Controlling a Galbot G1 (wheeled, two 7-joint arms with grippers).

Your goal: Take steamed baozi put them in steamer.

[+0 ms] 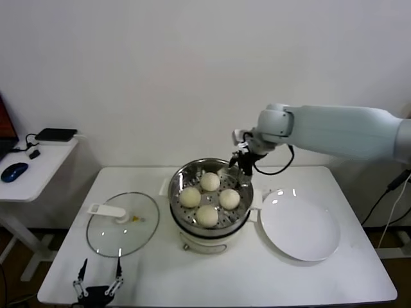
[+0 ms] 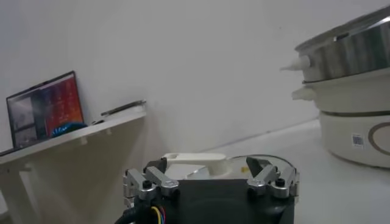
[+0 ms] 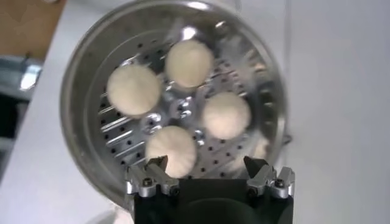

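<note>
Hovering over the steamer (image 1: pixel 210 192) rim with right gripper (image 1: pixel 243 172) jaws spread, empty — all four steamed baozi (image 3: pixel 226 115) resting inside — left gripper (image 1: pixel 97 287) idling open beside the steamer's lid (image 1: pixel 122 223).

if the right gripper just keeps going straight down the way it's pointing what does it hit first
Most likely a steamed baozi, or the perforated floor of the steamer beside it. The right gripper, fingers open and empty, points down into the basket, with that bun nearest its fingertips. Depth is hard to judge.
</note>
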